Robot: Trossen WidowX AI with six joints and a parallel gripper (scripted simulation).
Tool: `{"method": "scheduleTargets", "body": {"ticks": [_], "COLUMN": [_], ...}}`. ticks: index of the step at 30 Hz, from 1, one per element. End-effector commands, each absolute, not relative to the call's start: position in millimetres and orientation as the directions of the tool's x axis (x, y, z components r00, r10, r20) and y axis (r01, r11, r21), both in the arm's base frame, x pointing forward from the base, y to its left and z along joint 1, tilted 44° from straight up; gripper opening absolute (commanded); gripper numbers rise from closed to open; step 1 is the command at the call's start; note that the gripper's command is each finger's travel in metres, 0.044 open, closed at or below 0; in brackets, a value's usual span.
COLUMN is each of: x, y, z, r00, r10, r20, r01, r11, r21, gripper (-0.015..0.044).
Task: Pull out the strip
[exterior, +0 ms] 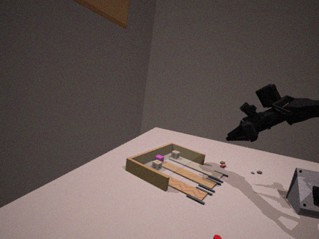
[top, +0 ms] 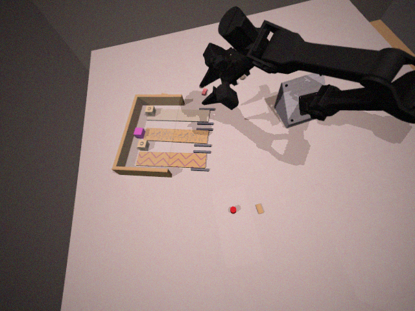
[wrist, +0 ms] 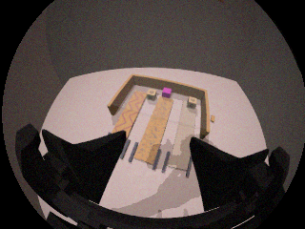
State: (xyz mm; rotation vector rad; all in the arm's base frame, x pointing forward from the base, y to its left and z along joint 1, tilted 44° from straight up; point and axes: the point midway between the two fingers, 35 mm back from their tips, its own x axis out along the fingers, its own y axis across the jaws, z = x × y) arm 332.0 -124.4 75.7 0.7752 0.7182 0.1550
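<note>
The gripper [exterior: 235, 137] hangs high in the air, well above the table [top: 167, 251], with its two black fingers partly open and nothing between them. It points down and forward at a wooden tray [top: 124, 133] that has walls on three sides and one open side facing the arm. Inside the tray lie strips side by side: a pale one [top: 177, 115], a brown speckled one [top: 176, 135] and an orange one with a zigzag line [top: 170, 159]. Each strip ends near small grey bars [top: 204, 126] at the open side. Two tan cubes carry a mark on top: one [top: 150, 109] sits at the back of the pale strip, and the other [top: 142, 144] at the back of the bare gap between the speckled and zigzag strips. I cannot read the marks, so I cannot tell which is the labelled one. A pink cube [top: 139, 132] sits at the back of the speckled strip. A small red can [top: 233, 209] and a tan block [top: 259, 208] lie well apart from the tray. This looks like the first step, reaching for a strip. Next, the gripper needs to drop low to the open end of the right strip and pinch only that one.
</note>
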Motion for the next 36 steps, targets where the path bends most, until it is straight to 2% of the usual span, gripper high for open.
{"method": "scheduleTargets", "body": {"ticks": [1, 10, 19, 36], "x": [348.3, 372.4, 367.8, 368.4], "y": [-131.4, -130.1, -108.8, -94.6], "z": [58.9, 0.1, -46.6, -62.6], "r00": [0.679, 0.355, -0.017, -0.024], "r10": [0.415, 0.56, 0.675, 0.677], "r20": [-0.605, -0.749, -0.737, -0.736], "r01": [0.17, 0.279, 0.325, 0.325], "r11": [0.713, 0.701, 0.701, 0.701], "r21": [0.68, 0.656, 0.635, 0.635], "gripper": [0.0242, 0.0006, 0.0, 0.0]}}
